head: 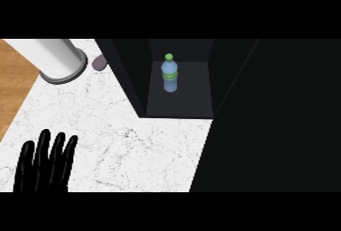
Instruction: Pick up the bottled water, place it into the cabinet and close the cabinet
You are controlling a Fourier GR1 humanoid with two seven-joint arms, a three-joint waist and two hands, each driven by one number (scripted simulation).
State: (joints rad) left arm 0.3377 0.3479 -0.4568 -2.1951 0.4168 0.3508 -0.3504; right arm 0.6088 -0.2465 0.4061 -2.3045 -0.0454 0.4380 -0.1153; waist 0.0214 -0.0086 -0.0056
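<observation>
The white, grey-veined counter (133,144) fills the middle, with a strip of brown wood (13,81) along its left edge. The bottled water (170,74) stands upright inside the dark cabinet (130,76), whose door (279,126), seemingly swung open, darkens the right side. A pale cylinder (58,58) and a small purplish object (99,62) sit at upper left. The left hand (45,167) rests at lower left, fingers straight, slightly spread, holding nothing.

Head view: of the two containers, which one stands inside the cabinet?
The bottled water, blue with a green cap; the white cylinder stands outside, on the counter.
</observation>
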